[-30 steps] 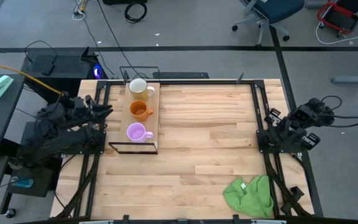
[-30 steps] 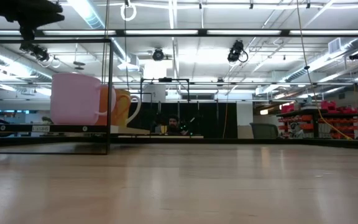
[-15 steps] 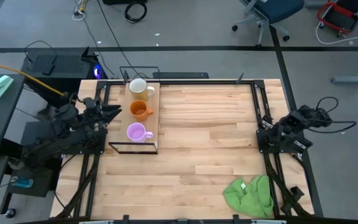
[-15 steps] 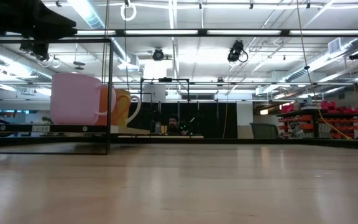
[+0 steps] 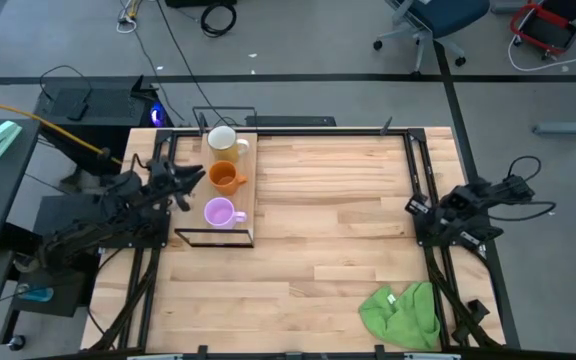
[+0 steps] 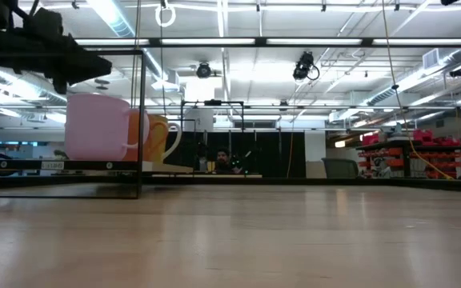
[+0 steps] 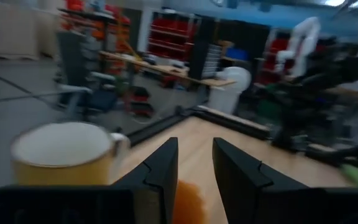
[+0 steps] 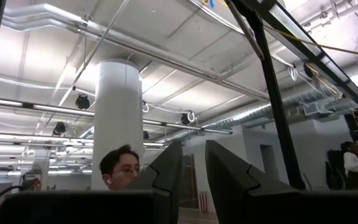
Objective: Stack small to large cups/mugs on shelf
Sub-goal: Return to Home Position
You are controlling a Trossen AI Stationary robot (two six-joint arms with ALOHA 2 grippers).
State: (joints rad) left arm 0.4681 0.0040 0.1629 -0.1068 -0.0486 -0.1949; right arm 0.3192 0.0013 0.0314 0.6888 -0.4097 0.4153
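The purple mug [image 5: 218,212], orange mug [image 5: 224,177] and cream mug [image 5: 222,140] stand in a row on the shelf [image 5: 248,200]. My left gripper [image 5: 198,178] hangs just beside the orange mug, fingers slightly parted and empty. My right gripper [image 5: 413,206], open and empty, waits at the table's right edge. I judge that a sideways swing while pulling back could clip that mug or the shelf.
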